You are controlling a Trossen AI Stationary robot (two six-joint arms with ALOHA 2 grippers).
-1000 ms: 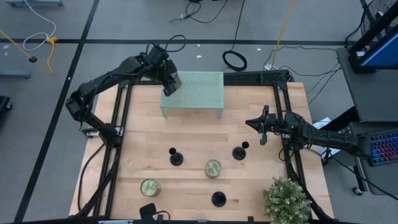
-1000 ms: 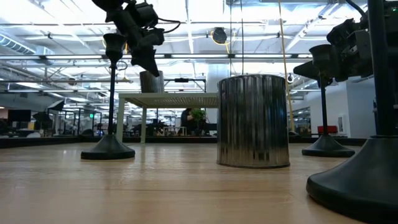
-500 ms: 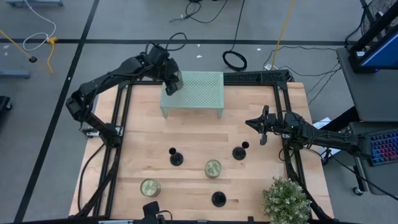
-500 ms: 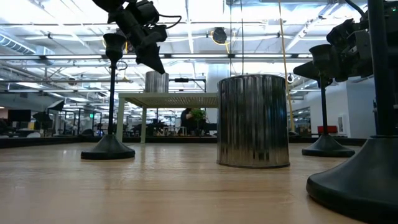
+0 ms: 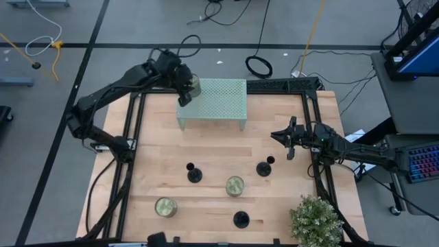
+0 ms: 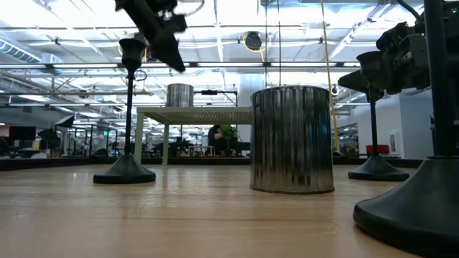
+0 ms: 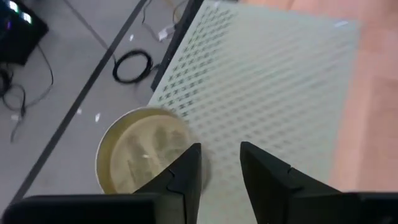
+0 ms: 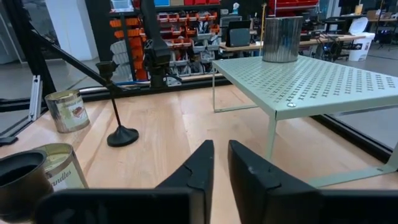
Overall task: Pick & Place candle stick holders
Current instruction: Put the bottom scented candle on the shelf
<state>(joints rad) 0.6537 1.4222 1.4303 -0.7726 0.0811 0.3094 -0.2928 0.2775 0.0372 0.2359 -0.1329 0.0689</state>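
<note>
Three black candle stick holders stand upright on their disc bases on the wooden table: one left of centre (image 5: 194, 173), one right of centre (image 5: 264, 167), one near the front edge (image 5: 240, 219). My left gripper (image 5: 180, 80) hangs open above the far left corner of the green perforated stand (image 5: 216, 101), next to a metal tin (image 7: 144, 155) that rests on that corner. My right gripper (image 5: 280, 136) hovers near the right edge, its fingers a narrow slit apart (image 8: 220, 163), with nothing between them.
Two more tins stand on the table, one in the middle (image 5: 235, 185) and one front left (image 5: 165, 206). A potted plant (image 5: 315, 221) fills the front right corner. A black frame rail (image 5: 278, 85) borders the table.
My left gripper has set the tin on the stand's far left corner, let go of it and risen. The tin stays upright on the stand.
</note>
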